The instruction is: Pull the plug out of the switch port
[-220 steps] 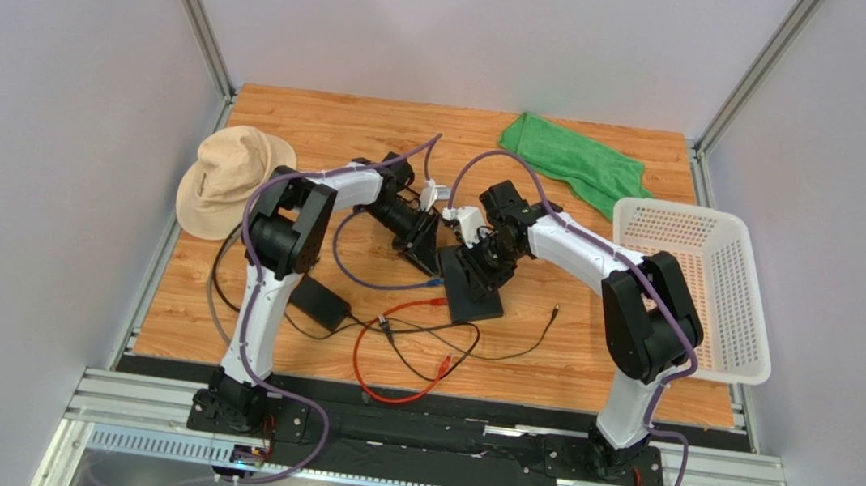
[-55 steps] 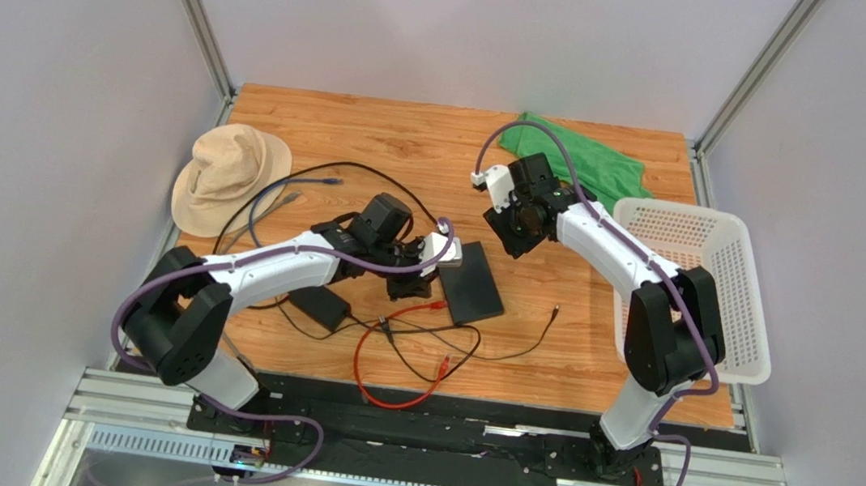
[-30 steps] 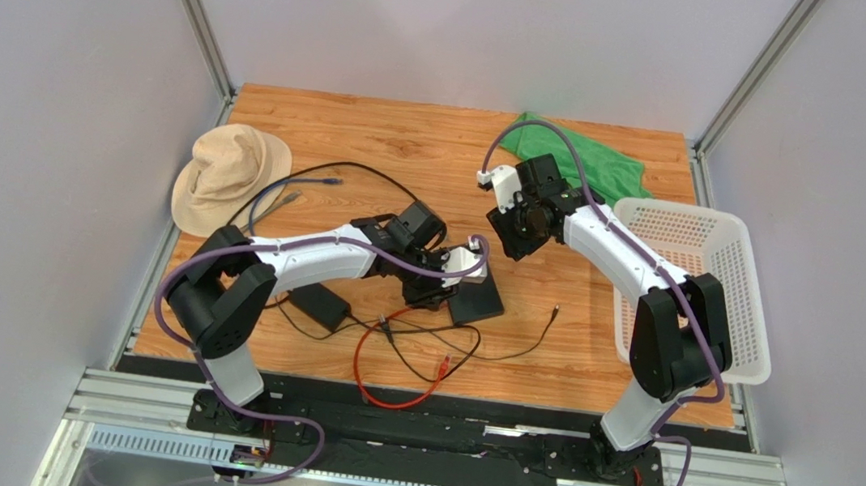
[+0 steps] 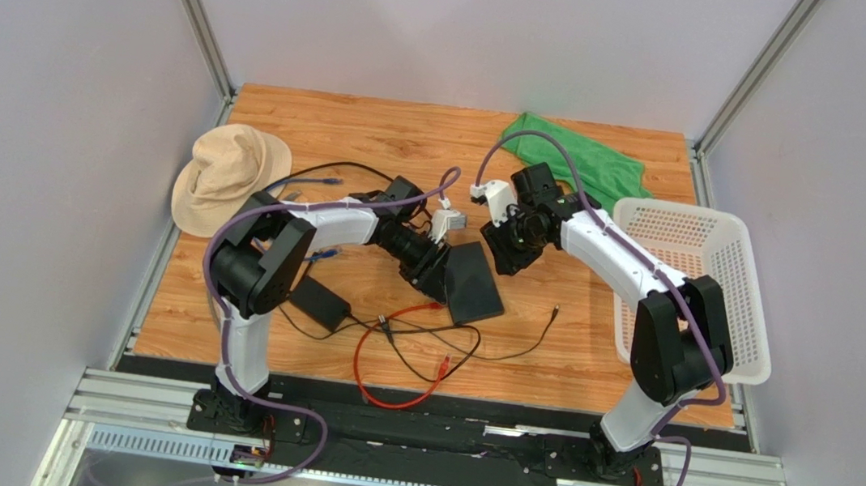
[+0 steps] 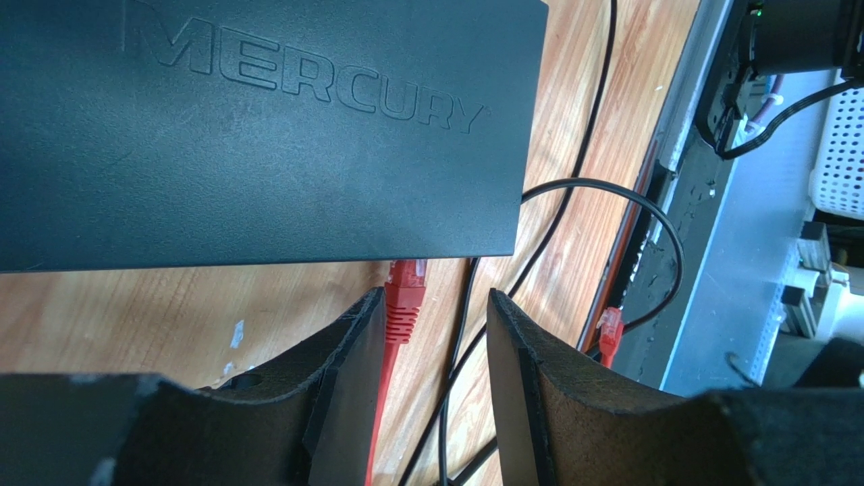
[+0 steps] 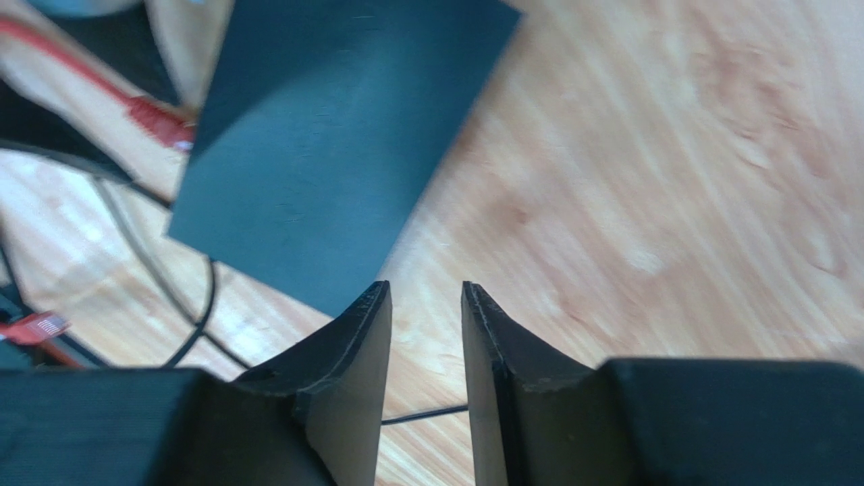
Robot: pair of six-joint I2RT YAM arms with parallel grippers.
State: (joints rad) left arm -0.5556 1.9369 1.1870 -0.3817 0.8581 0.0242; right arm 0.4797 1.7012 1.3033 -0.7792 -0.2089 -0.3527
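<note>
Left gripper (image 5: 436, 309): fingers spread, red plug (image 5: 404, 296) between them, just beside 1 finger, gap to the other, not pinched. The plug sits in the port (image 5: 406, 260) on the near-left edge of the black box (image 5: 254, 152), mid table (image 4: 293, 117). Right gripper (image 6: 424, 294): fingers apart, nothing between, over bare wood by a corner of the box. Black cable (image 5: 568, 192) and a 2nd red plug (image 5: 608, 329) lie nearer. Hat (image 4: 225, 177) left, green cloth (image 4: 570, 161) far, basket (image 4: 744, 352) right.
</note>
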